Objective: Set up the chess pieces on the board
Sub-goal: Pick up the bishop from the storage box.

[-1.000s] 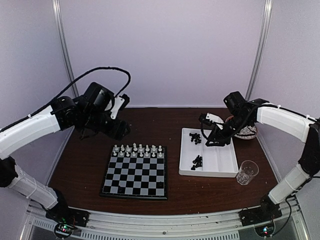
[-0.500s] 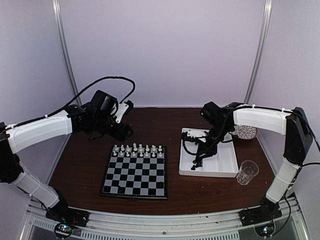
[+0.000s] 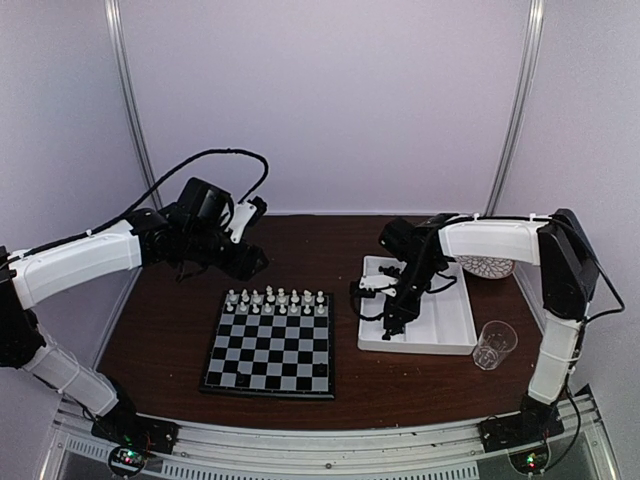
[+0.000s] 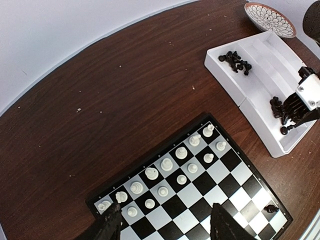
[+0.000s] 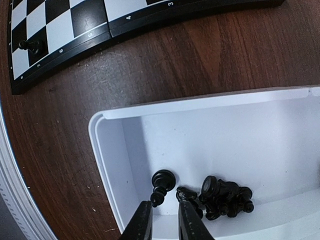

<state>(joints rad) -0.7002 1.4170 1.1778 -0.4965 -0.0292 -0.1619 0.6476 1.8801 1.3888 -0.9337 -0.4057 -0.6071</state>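
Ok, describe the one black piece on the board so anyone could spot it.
Find the chessboard, white pieces filling its two far rows. By its near corner beside the white tray stands one black piece, alone; the other black pieces lie in that tray.

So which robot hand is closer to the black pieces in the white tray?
Right. The right gripper hangs just above the black pieces in the tray; the left gripper is far off, beyond the board.

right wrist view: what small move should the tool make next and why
Probably ease the right tool forward and close on the lone black piece: it lies in the white tray just ahead of the open fingers, slightly apart from the heap beside it.
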